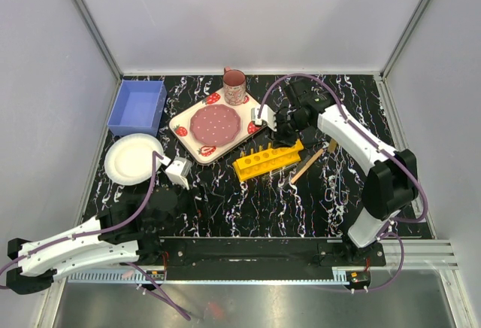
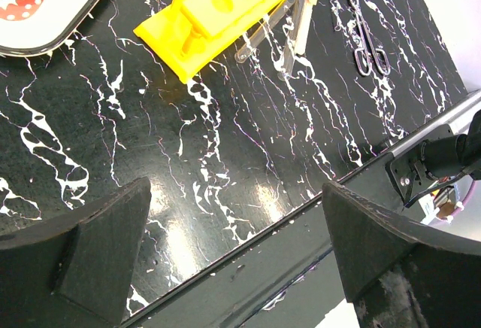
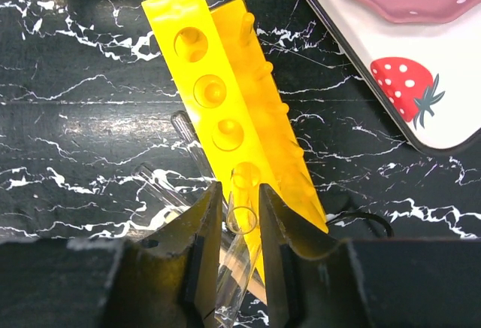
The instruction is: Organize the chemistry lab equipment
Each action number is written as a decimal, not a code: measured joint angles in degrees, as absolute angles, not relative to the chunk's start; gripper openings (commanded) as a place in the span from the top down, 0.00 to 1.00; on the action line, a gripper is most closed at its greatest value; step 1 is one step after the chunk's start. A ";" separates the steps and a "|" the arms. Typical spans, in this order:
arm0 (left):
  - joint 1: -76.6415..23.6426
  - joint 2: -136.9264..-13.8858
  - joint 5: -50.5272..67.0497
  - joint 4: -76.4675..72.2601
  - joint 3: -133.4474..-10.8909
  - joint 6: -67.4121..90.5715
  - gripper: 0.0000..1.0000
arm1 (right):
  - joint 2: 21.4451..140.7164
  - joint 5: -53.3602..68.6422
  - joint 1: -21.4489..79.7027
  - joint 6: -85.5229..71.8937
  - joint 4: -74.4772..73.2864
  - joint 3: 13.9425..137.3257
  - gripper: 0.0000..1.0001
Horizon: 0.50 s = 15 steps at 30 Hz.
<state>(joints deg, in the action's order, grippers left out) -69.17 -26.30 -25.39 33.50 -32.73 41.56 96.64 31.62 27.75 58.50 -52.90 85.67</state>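
Observation:
The yellow test-tube rack (image 1: 267, 159) lies at mid-table; it also shows in the right wrist view (image 3: 225, 110) and the left wrist view (image 2: 218, 8). My right gripper (image 1: 284, 134) (image 3: 239, 208) is opening around a thin clear tube (image 3: 240, 260), tilted just above the rack's near end hole. Two more clear tubes (image 3: 161, 185) lie on the table by the rack's right end. A wooden-handled brush (image 1: 310, 164) (image 2: 308, 4) and slim metal tools (image 2: 368, 34) lie right of the rack. My left gripper (image 1: 184, 196) (image 2: 237, 245) is open and empty, well above the table's left half.
A strawberry-patterned plate (image 1: 214, 125) (image 3: 406, 65) lies behind the rack, with a pink mug (image 1: 234, 86) at its far corner. A blue bin (image 1: 137, 107) stands at the far left, and a white paper plate (image 1: 131, 159) lies in front of it. A metal rail (image 2: 316, 215) borders the front edge.

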 measured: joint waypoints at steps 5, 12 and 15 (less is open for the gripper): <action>-69.17 -26.33 -25.39 33.54 -32.73 41.56 0.01 | 97.45 31.59 27.75 62.33 -54.19 85.93 0.67; -69.06 -26.85 -25.43 33.50 -32.73 41.12 0.01 | 97.93 33.93 27.75 60.47 -57.49 92.05 0.60; -69.04 -27.64 -25.41 33.47 -32.75 40.77 0.01 | 97.97 36.12 27.75 57.12 -58.28 97.43 0.52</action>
<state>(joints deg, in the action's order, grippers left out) -69.04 -27.64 -25.41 33.47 -32.75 40.77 97.97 36.12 27.75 57.12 -58.28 97.43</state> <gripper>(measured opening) 0.984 0.411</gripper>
